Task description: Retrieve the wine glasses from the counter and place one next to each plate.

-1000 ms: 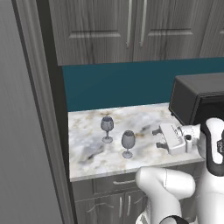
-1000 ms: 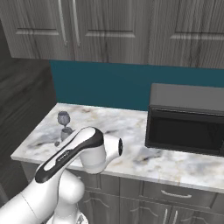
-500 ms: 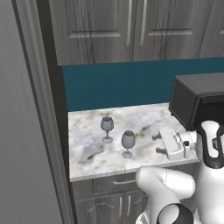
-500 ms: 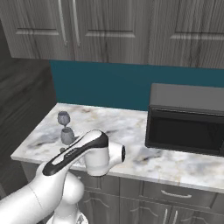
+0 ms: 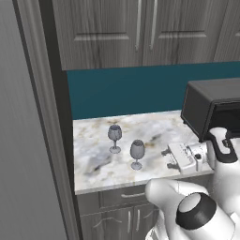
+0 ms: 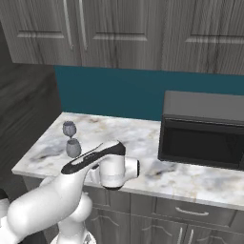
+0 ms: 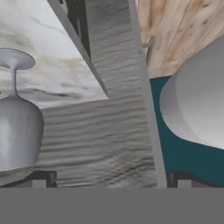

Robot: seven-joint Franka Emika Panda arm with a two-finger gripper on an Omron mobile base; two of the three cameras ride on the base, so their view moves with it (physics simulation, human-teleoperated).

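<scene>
Gripper point(image 5: 168, 158) wide apart and empty, level with the counter point(image 5: 93, 161) and pointed sideways at the nearer wine glass point(image 5: 137, 154), near but not touching. Second glass point(image 5: 114, 138) just behind, apart from it. Likely light, brittle, slick and tippy; best pinched gently around the bowl or upper stem.

So, quick count of what's on the desk point(image 5: 93, 154): two wine glasses, both the same grey see-through stemmed kind. In the left base view one glass point(image 5: 115, 138) stands toward 11 o'clock of the other glass point(image 5: 137, 153), near each other but apart. One microwave point(image 5: 213, 110), dark and boxy, over at 3 o'clock. Above it all I count at least three upper cabinet doors point(image 6: 114, 33) in the right base view. One drawer handle point(image 5: 132, 194) shows under the desk edge in the left base view.
</scene>
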